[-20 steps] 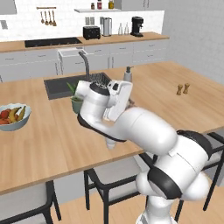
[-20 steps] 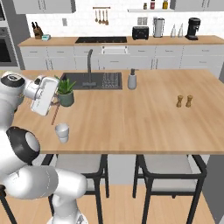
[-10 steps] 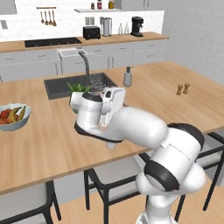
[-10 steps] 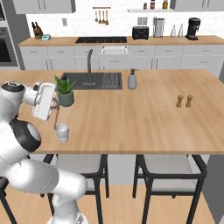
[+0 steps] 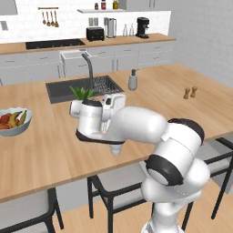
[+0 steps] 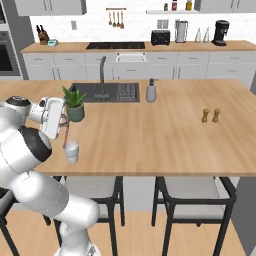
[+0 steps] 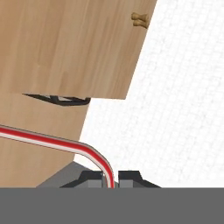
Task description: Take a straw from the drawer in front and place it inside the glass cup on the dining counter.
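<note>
My gripper (image 6: pixel 63 120) hangs at the dining counter's (image 6: pixel 150 135) near left edge, shut on the thin red straw (image 6: pixel 65 133). The straw slants down from the fingers to the mouth of the small whitish glass cup (image 6: pixel 72 151); whether its tip is inside I cannot tell. In the hand view the straw (image 7: pixel 52 142) bends and runs up between the dark fingertips (image 7: pixel 129 176) of the gripper (image 7: pixel 111 178). In the left base view the cup (image 5: pixel 116 149) peeks out below my forearm. The drawer stands open under the back counter.
A potted plant (image 6: pixel 75 105) stands just behind the cup, with the dark sink (image 6: pixel 105 92) and tap beyond. A soap dispenser (image 6: pixel 151 91), a salt and pepper pair (image 6: pixel 210 116) and a fruit bowl (image 5: pixel 13 120) share the counter. Dark stools (image 6: pixel 190 192) stand below the edge.
The hand has sunk slightly toward the cup with the straw, and the forearm has swung higher over the counter edge. The cup has stayed put.
</note>
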Available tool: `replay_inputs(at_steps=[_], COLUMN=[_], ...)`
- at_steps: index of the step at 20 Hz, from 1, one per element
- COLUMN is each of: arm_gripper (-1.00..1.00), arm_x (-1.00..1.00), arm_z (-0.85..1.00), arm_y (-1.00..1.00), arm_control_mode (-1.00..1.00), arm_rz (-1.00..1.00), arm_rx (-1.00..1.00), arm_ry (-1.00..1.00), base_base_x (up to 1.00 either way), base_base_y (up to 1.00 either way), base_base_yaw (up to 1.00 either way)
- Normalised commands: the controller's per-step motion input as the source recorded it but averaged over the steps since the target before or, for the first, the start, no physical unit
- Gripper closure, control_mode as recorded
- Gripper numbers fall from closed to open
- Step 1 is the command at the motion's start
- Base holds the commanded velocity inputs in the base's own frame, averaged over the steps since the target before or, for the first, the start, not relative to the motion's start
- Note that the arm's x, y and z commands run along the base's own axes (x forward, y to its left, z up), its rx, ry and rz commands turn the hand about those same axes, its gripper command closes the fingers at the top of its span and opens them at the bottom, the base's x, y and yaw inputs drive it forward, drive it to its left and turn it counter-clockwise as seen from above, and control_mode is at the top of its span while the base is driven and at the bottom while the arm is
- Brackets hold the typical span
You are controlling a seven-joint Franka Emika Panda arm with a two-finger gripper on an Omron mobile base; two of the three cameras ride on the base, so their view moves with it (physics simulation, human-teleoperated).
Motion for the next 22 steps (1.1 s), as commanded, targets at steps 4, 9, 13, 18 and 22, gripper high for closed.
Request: replay_inputs(at_steps=[4, 9, 13, 18, 22], arm_gripper=[1.00, 1.00, 1.00, 1.00, 1.00], arm_x=[0.26, 0.17, 0.01, 0.06, 0.14], arm_z=[-0.08, -0.08, -0.22, -0.18, -0.11], arm_y=[0.00, 0.01, 0.05, 0.12, 0.17], arm_control_mode=[-1.00, -1.00, -1.00, -1.00, -1.00], arm_rz=[0.00, 0.00, 0.00, 0.00, 0.00], arm_rx=[-0.04, -0.04, -0.03, -0.03, -0.01], arm_ry=[0.00, 0.00, 0.00, 0.00, 0.00], base_base_x=[0.00, 0.00, 0.00, 0.00, 0.00], base_base_y=[0.00, 0.00, 0.00, 0.00, 0.00], base_base_yaw=[0.00, 0.00, 0.00, 0.00, 0.00])
